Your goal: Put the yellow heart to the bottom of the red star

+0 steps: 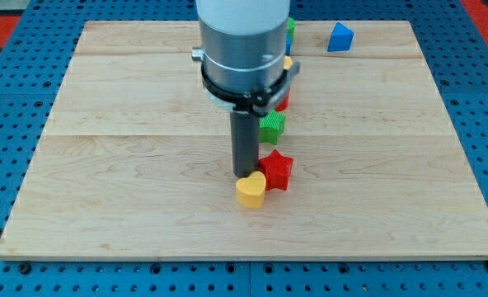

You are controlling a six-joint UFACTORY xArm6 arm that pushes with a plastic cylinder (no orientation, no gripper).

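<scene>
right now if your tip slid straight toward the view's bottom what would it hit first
My tip sits just above the yellow heart, apparently touching its upper edge, so the heart would be met first. The red star lies to the view's right of the tip, off that line. Past the heart, the board looks free.

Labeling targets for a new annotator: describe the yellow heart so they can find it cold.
Start at the wooden board and follow the dark rod down from the big grey arm near the view's centre. My tip ends right at the yellow heart, which lies at the lower left of the red star, touching or nearly so. It is the only fully visible yellow block and sits nearest the view's bottom, below the green block.
</scene>
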